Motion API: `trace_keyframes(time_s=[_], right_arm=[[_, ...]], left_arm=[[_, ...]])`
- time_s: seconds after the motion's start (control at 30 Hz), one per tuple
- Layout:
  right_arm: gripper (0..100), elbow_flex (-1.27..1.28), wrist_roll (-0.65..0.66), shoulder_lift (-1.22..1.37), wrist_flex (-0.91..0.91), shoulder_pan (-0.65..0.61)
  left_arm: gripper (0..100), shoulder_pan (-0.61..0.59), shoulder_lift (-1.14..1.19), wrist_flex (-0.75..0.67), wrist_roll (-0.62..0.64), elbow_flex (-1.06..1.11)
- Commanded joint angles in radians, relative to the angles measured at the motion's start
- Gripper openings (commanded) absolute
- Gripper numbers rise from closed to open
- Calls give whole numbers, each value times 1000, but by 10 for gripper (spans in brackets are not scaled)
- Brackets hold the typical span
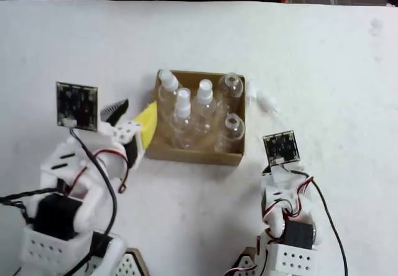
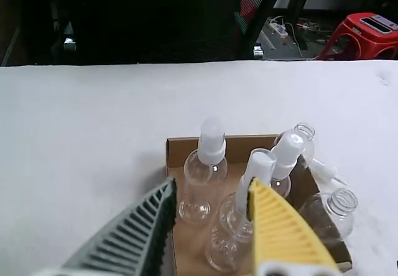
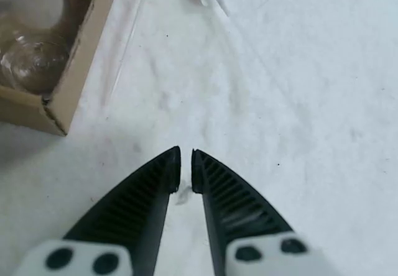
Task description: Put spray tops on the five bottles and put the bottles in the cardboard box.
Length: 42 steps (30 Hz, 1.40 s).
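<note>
**Five bottles boxed, two still without tops**

From my station I see the cardboard box (image 1: 198,156) near the middle of the table (image 1: 323,52), with all five bottles standing upright inside it. Three of them wear white spray tops: one (image 1: 168,84) in the box's far left corner, one (image 1: 182,105) just nearer than that, and one (image 1: 204,96) beside it in the middle. The two bottles along the box's right wall, one far (image 1: 231,84) and one near (image 1: 231,127), have bare open necks. A loose spray top (image 1: 264,102) lies on the table just outside the box's far right corner, on the side of the table's right edge.

My left tool (image 1: 134,113) hangs at the box's left wall, spread wide with nothing in it. Through its wrist camera the grey finger (image 2: 134,239) and the yellow finger (image 2: 280,232) frame the capped bottles.

My right tool (image 3: 186,159) sits low over bare table off the box's near right corner, toward the table's near edge. Its jaws are drawn almost together, with a sliver of gap and nothing between them.
</note>
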Motion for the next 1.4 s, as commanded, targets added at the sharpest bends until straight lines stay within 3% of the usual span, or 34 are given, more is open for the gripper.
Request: trace_keyframes(time_s=[0.0,0.27,0.5,0.77,0.87,1.03,1.37], right_arm=[[18,9,14,-5,-45,-2],[18,9,15,-5,-41,-1],[19,0,110,-5,-27,-2],[23,-247,64,2,96,-8],[79,-364,64,31,140,-7],[143,-520,71,277,150,-2],[77,-1008,54,903,223,45]], left_arm=[[177,-35,-25,-112,14,101],[177,-182,-30,-227,14,270],[177,-271,-25,-542,-25,499],[177,-243,-25,-548,-77,508],[177,-243,-25,-546,-77,511],[177,-243,-25,-546,-77,520],[177,-243,-25,-546,-75,522]])
